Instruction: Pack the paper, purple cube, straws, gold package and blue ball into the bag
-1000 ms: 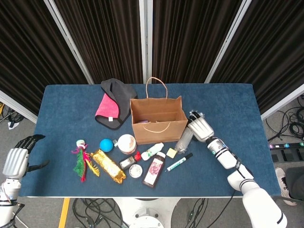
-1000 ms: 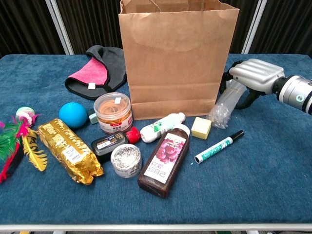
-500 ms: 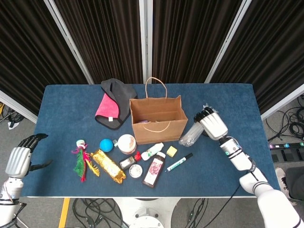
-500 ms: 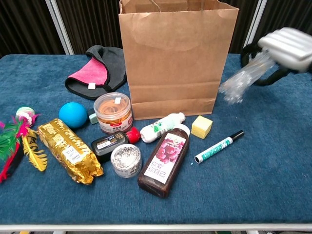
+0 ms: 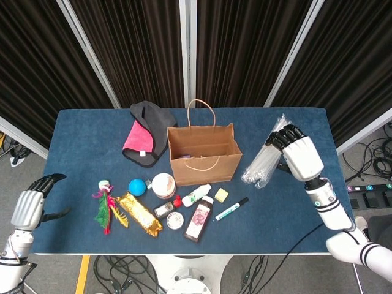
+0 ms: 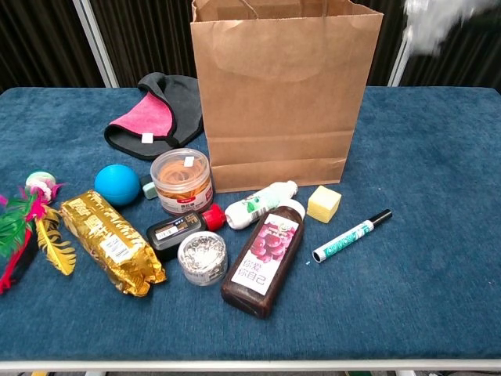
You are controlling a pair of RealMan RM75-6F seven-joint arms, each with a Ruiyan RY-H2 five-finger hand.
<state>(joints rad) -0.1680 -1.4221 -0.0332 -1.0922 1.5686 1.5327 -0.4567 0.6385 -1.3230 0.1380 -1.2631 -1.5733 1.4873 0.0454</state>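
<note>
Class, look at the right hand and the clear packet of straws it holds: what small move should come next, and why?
Probably carry the clear packet of straws sideways until it hangs over the open mouth of the brown paper bag. The right hand grips the packet off the blue table, beside the bag but not above its opening, so it cannot be dropped in yet.

blue-covered table before dark pleated curtains — grey floor, cables at right.

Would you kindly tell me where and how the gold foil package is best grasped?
Grip the gold foil package across its narrow middle, coming from above. It lies flat and long; fingers fit either side, though the feather toy sits close on its left.
</note>
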